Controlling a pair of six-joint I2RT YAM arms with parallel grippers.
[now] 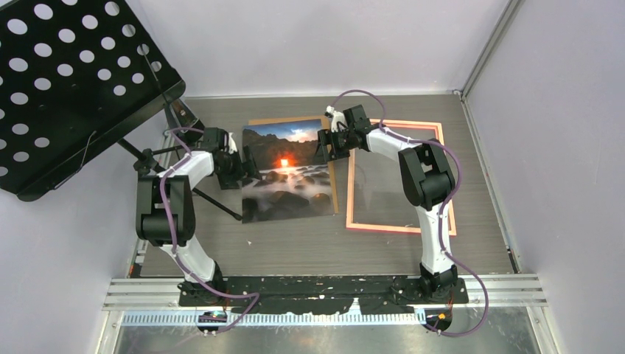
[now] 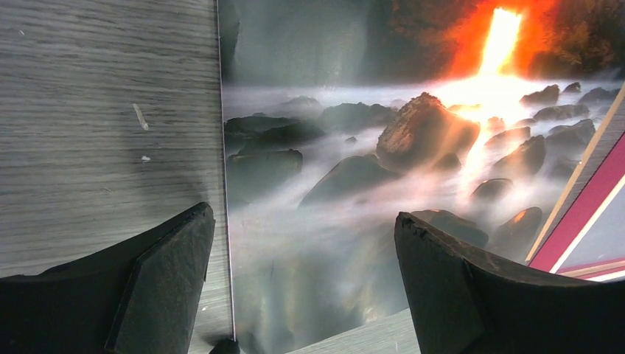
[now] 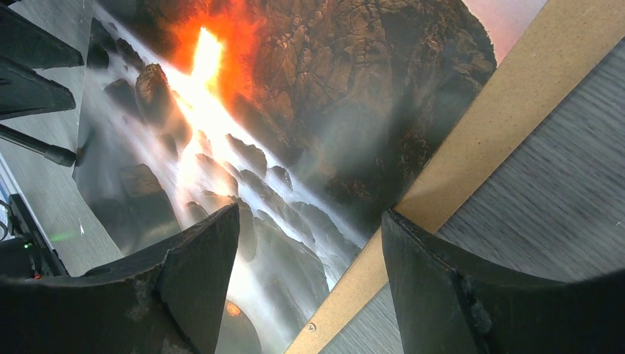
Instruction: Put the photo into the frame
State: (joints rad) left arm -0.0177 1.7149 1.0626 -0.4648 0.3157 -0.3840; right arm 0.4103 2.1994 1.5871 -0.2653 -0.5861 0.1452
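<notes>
Here the photo (image 1: pixel 287 173) lies face up on the desk (image 1: pixel 309 243), sunset side showing. It rests on a brown backing board (image 1: pixel 284 120), which peeks out along its far and right edges. The pink-orange frame (image 1: pixel 390 228) lies flat just to the right of the board, with no print in it.

The left fingers (image 2: pixel 162 295) stand wide open and hold nothing. They straddle the photo's left edge, one finger over bare desk and the other over the print. The right fingers (image 3: pixel 184 295) are likewise spread and empty, one above the picture and one past the board's edge. A black perforated music stand (image 1: pixel 66 81) stands at the far left.
</notes>
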